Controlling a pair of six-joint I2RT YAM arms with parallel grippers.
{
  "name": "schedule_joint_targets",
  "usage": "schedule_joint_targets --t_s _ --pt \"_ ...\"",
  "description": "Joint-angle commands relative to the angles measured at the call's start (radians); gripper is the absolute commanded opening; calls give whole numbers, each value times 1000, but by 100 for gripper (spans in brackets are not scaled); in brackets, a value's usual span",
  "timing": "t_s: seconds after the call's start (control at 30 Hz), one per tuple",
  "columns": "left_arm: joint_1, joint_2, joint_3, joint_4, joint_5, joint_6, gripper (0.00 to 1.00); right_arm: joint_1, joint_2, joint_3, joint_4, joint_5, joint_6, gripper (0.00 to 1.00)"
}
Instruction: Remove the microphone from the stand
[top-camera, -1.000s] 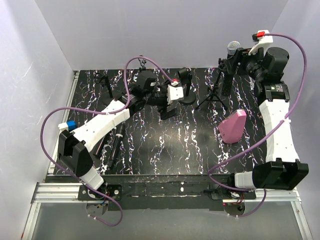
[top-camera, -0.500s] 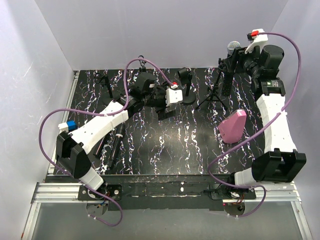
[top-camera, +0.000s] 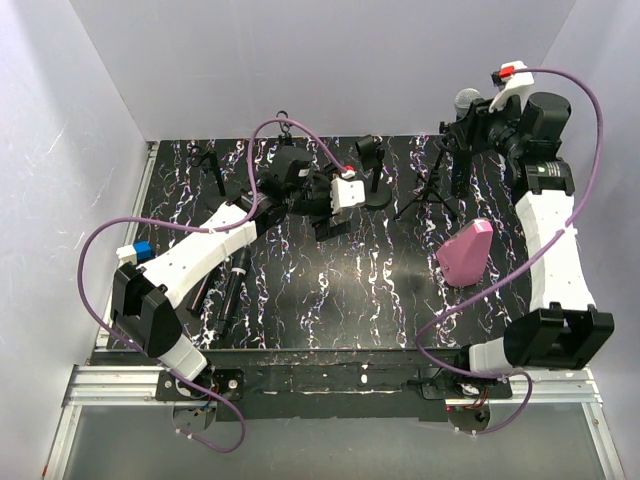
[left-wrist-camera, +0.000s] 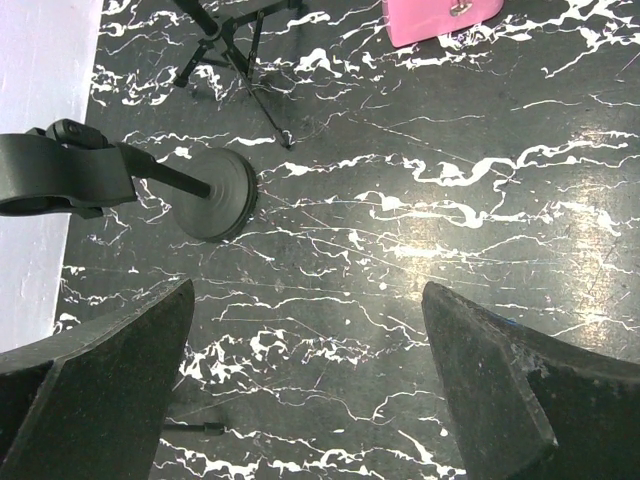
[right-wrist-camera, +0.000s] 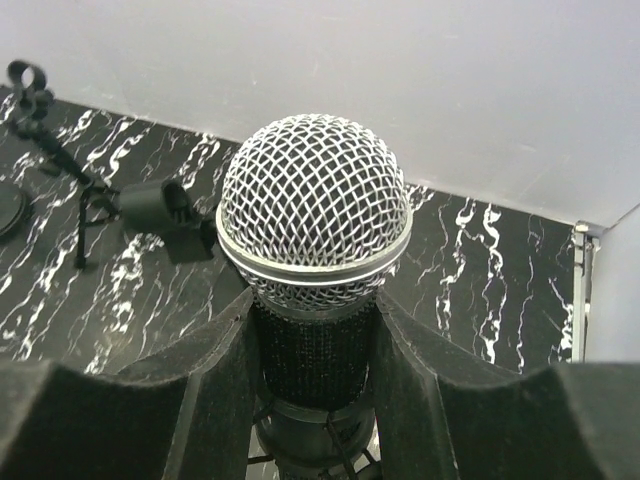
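White-and-black left arm (top-camera: 200, 248) and right arm (top-camera: 555, 250), purple cable all over
White shells on the long links, chunky black joints (top-camera: 145, 310), purple cable (top-camera: 600, 115) looping along each. Red tag (top-camera: 141, 250) on the left's and the right's white wrist mount. Fingers (left-wrist-camera: 95, 385) matte dark grey, wedge-shaped, kinda rough.

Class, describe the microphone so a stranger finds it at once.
Go to the far right corner of the table, beyond the pink case. Above the tripod stand there, the microphone is the only thing with a rounded silver mesh head.
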Motion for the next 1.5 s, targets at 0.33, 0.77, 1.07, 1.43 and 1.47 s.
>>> schedule_joint_targets --t_s 0.33,0.77,1.07,1.43,1.47 --pt "-5 -66 17 75 -56 -156 98 -1 -334 -243 97 -428 42 1" --pt "1 -110 198 26 -4 -321 98 160 -307 -213 252 -694 193 1" --pt "18 -127 216 20 130 -416 98 270 -299 -274 134 -683 53 4" --pt "16 0 325 149 433 -496 98 270 -350 -305 -88 -629 -101 50" --pt "16 23 343 161 456 -504 98 270 -359 -305 -114 -623 -121 51"
